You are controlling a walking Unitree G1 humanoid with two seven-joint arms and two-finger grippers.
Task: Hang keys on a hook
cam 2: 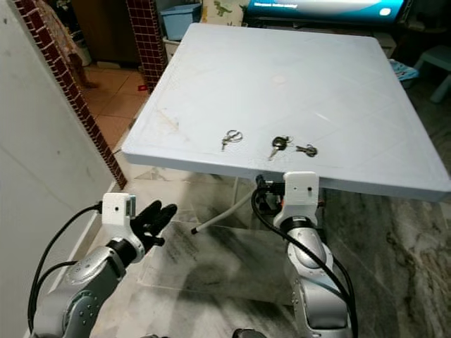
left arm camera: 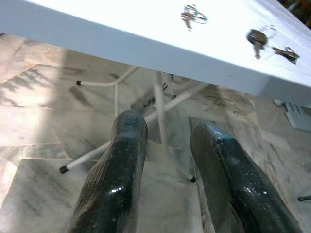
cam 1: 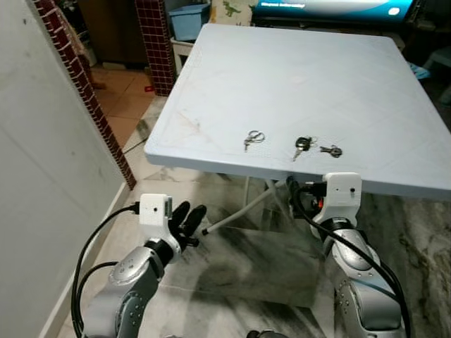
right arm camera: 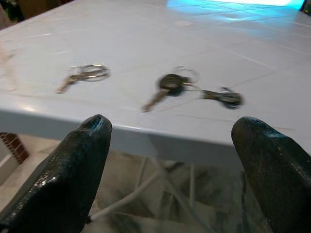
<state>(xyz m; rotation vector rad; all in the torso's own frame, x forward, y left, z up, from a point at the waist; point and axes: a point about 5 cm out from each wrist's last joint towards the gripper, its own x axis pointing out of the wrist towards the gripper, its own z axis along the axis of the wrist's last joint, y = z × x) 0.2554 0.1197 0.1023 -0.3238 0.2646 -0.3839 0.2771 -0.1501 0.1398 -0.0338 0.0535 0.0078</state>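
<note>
Right hand (right arm camera: 170, 141) held w/ fingers apart in front of bench (cam 1: 211, 151) front edge; black-head keys (cam 1: 302, 146) near edge, could be knocked off. Left hand (cam 1: 189, 218) slightly apart, idle.

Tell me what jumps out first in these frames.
The big pale table dominates, with two sets of keys near its front edge: a small ring of keys to the left and a black-headed bunch to the right. The right hand is open just in front of that edge, facing the black-headed bunch. The left hand hangs lower over the marble floor, beside a brick-edged wall.
</note>
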